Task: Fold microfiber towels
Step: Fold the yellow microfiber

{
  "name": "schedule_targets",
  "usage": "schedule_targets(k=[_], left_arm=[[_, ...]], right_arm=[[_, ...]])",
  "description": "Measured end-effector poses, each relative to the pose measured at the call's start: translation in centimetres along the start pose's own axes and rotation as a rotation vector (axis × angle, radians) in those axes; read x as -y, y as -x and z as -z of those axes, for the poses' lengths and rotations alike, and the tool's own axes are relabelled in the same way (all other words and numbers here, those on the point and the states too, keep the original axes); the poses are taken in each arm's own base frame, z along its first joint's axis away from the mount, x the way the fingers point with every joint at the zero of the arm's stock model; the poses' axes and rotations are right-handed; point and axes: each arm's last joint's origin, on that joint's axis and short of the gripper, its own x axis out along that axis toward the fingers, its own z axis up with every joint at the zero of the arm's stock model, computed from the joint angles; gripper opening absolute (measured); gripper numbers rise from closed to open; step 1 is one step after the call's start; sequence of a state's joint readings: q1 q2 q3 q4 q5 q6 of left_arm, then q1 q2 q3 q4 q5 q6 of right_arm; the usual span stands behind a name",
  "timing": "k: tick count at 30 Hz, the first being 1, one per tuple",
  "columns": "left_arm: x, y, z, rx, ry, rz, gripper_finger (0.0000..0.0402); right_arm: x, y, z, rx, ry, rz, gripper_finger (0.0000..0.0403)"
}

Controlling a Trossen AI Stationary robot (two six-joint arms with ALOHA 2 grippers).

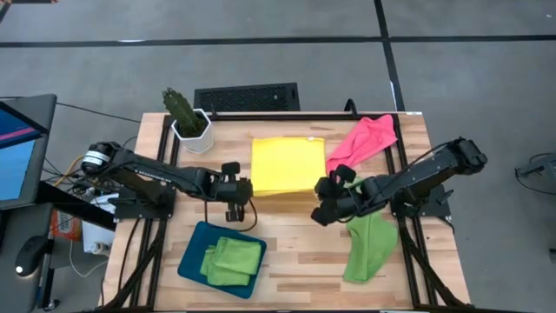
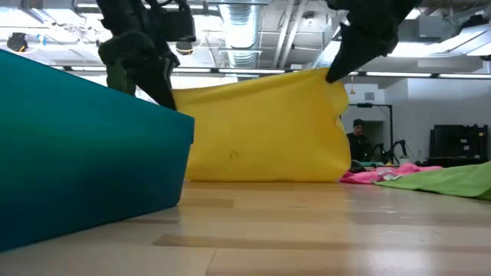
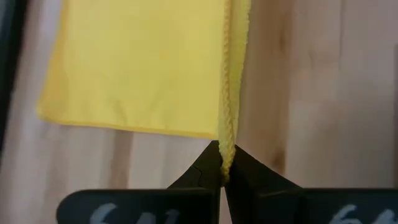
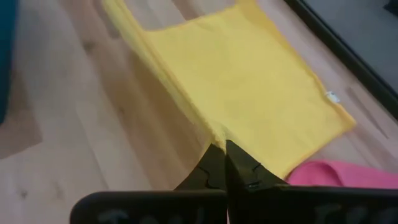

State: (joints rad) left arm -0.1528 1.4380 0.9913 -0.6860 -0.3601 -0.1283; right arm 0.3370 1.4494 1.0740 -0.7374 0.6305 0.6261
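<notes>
A yellow towel point(image 1: 287, 165) lies at the table's middle, its near edge lifted and its far part on the wood. In the low view it stands like a curtain point(image 2: 265, 130). My left gripper point(image 1: 246, 188) is shut on its near left corner, and my right gripper point(image 1: 320, 188) on its near right corner. A pink towel point(image 1: 365, 139) lies crumpled at the far right. A lime green towel point(image 1: 369, 248) lies at the near right. More folded green towels point(image 1: 233, 259) lie in the teal tray point(image 1: 193, 252). My left gripper pinches the yellow towel's near left corner point(image 3: 226, 149) between its two fingers, at the hemmed edge. The corner is raised off the table point(image 2: 175, 98); the cloth hangs from it down to the wood. My right gripper pinches the yellow towel's near right corner point(image 4: 214, 134) between its two fingers. The corner is raised off the table point(image 2: 331, 77). The top edge runs nearly straight across to the other gripper, and the far part stays on the wood.
A potted cactus in a white pot point(image 1: 187, 117) stands at the far left. A black grille point(image 1: 246, 96) sits behind the far edge. In the low view the teal tray point(image 2: 84, 146) fills the left side. Bare wood point(image 1: 295, 261) lies near the front middle.
</notes>
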Motion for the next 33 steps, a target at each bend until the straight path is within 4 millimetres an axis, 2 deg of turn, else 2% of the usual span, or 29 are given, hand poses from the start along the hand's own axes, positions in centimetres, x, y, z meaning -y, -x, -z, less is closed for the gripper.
schedule_targets(k=[7,13,20,23,27,33], left_arm=[[0.2,0.0,-0.1,0.008,0.058,0.046,0.0000],[0.4,0.0,-0.2,0.006,0.045,0.102,0.0000],[0.7,-0.9,0.4,0.014,0.025,0.156,0.0000],[0.3,-1.2,0.5,0.014,0.011,0.127,0.0000],[-0.8,-1.5,0.3,0.029,-0.041,0.081,0.0000],[-3.9,-2.4,0.0,0.026,-0.043,-0.034,0.0000]], right_arm=[[0.2,-0.5,0.6,-0.108,-0.031,-0.025,0.0006],[-0.7,-0.5,1.2,-0.147,-0.023,-0.059,0.0006],[-1.9,-2.3,2.1,-0.235,0.007,-0.060,0.0006],[-2.2,-3.0,2.4,-0.255,0.039,-0.049,0.0006],[-1.2,-3.6,2.0,-0.254,0.082,0.008,0.0006],[2.3,-3.6,0.4,-0.246,0.129,0.099,0.0006]])
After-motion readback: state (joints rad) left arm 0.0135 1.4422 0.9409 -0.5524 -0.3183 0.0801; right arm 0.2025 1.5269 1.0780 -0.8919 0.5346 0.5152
